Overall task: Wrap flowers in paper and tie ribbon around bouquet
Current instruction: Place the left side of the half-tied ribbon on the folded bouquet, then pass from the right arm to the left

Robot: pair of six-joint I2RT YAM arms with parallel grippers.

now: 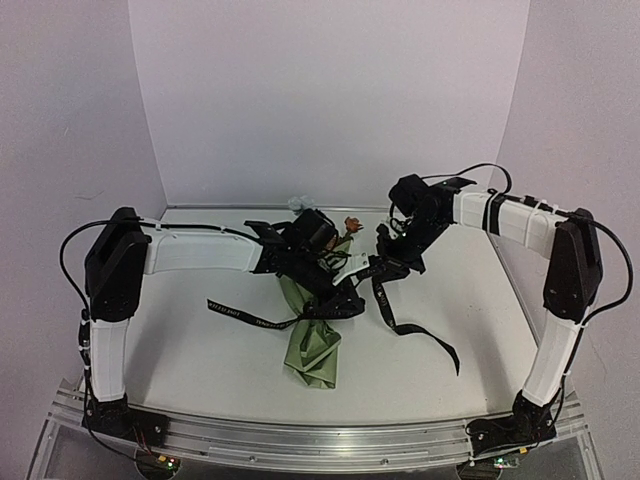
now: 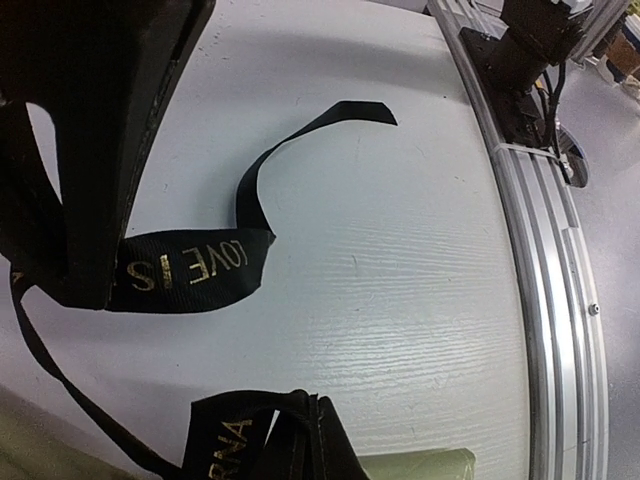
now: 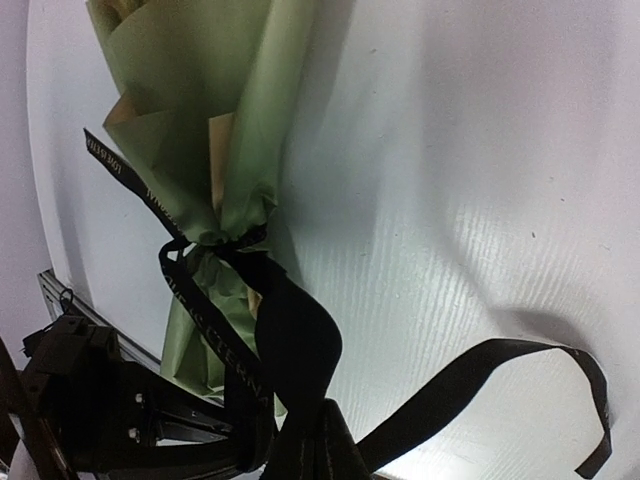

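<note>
while left end effector [image 1: 343, 300] and right end effector [image 1: 383, 270] clamp ribbon [image 3: 290, 340] round bouquet [image 1: 312, 345], tails [image 1: 430, 340] trail over table [image 1: 190, 360]

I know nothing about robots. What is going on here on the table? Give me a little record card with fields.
item: bouquet lying on the table
wrapping: olive-green paper, tan reverse showing
blooms: flowers peeking out at the far end
tie: black lettered ribbon cinched round the narrow waist, loose ends trailing to both sides
left gripper: shut on the ribbon, beside the bouquet
right gripper: shut on the ribbon, on the bouquet's other side
knot: cannot tell whether it is finished
</note>
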